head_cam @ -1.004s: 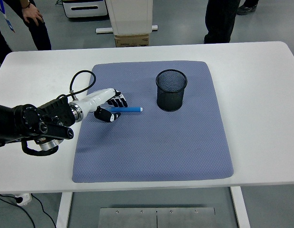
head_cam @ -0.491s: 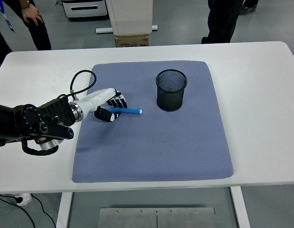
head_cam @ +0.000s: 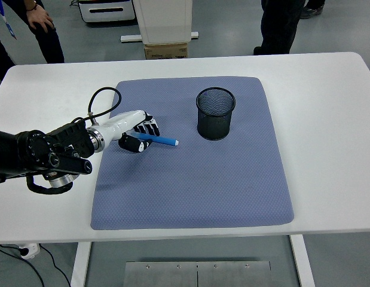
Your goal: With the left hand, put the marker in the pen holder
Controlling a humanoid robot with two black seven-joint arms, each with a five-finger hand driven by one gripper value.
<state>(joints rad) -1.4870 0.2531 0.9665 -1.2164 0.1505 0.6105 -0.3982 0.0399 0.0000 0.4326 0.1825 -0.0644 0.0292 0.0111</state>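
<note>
Reaching in from the left edge of the frame, the robot's left hand (head_cam: 137, 133) curls its fingers (head_cam: 150, 127) around one end of a blue marker (head_cam: 161, 140), which points right and slightly downward just over a grey-blue mat (head_cam: 232, 185). A black mesh pen holder (head_cam: 216, 113) stands upright on the mat right of centre, well apart from the marker's tip. Two people stand beyond the white table (head_cam: 328, 119), at the frame's top.
</note>
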